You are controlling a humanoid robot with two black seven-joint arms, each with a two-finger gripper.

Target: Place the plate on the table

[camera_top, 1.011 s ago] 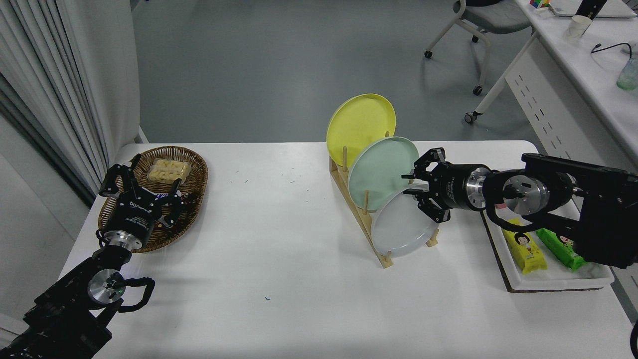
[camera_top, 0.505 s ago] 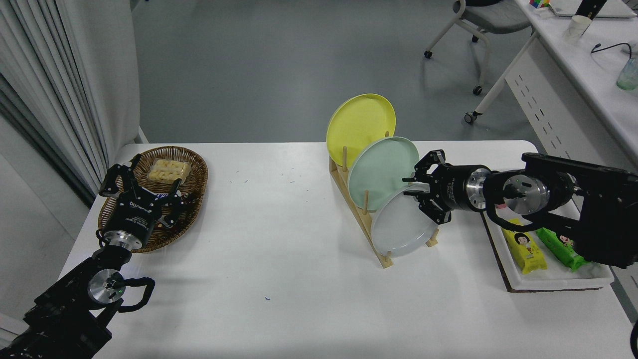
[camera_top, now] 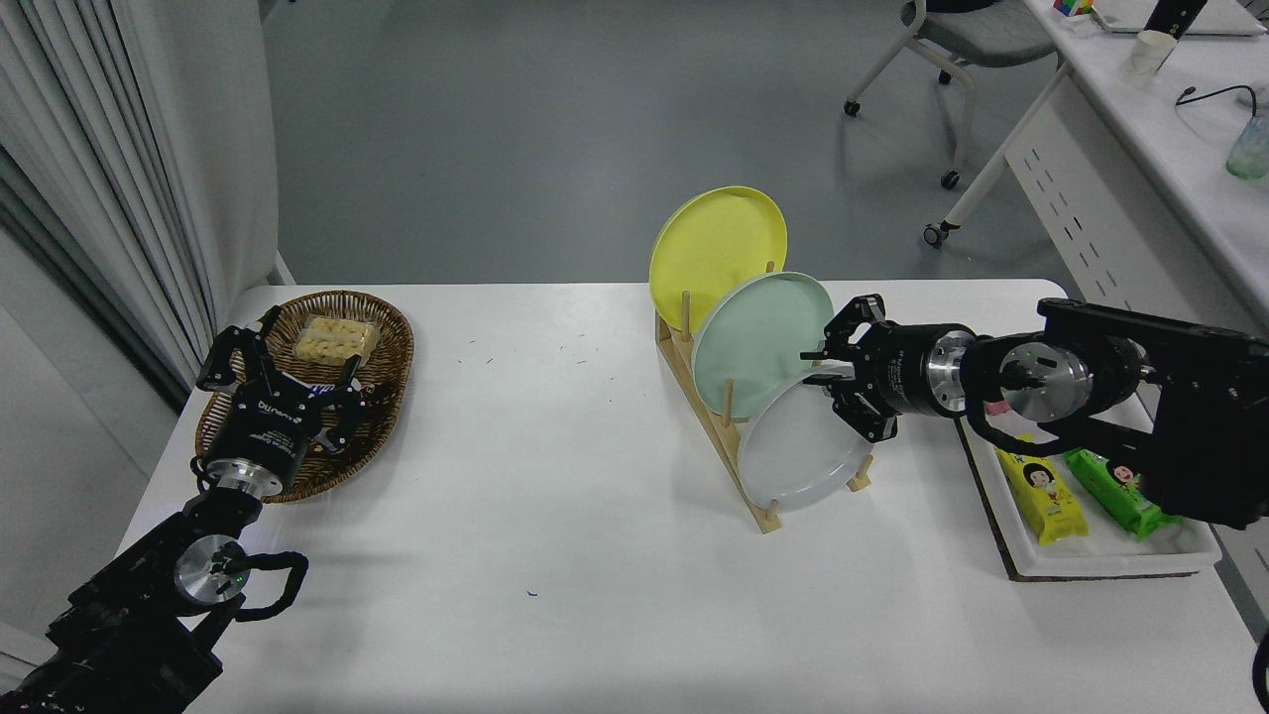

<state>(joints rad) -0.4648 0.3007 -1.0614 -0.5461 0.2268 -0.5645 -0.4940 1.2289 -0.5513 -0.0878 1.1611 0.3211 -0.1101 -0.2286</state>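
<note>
The plate (camera_top: pixel 798 448) stood on edge in the front slot of a wooden rack (camera_top: pixel 716 428), right of centre in the frame, on the table (camera_top: pixel 555 516). Directly behind it in the same rack leaned a mint-green plate (camera_top: pixel 758 337), and behind that, higher in the frame, a yellow plate (camera_top: pixel 716 241). The right gripper (camera_top: pixel 838 382) reached in from the right edge, its fingers nearly closed on either side of the plate's upper right rim; whether any finger touched the rim was hard to tell, and nothing looked clamped. The mint-green plate's edge sat just beside the upper finger, crowding that side. At the lower right, under the right arm, a white tray (camera_top: pixel 1100 560) carried a yellow packet (camera_top: pixel 1041 493) and a green packet (camera_top: pixel 1115 491). At the left, a wicker basket (camera_top: pixel 392 347) held a clear pack of snacks (camera_top: pixel 337 337), with the parked left gripper (camera_top: pixel 278 382) splayed open over its near rim, holding nothing.
</note>
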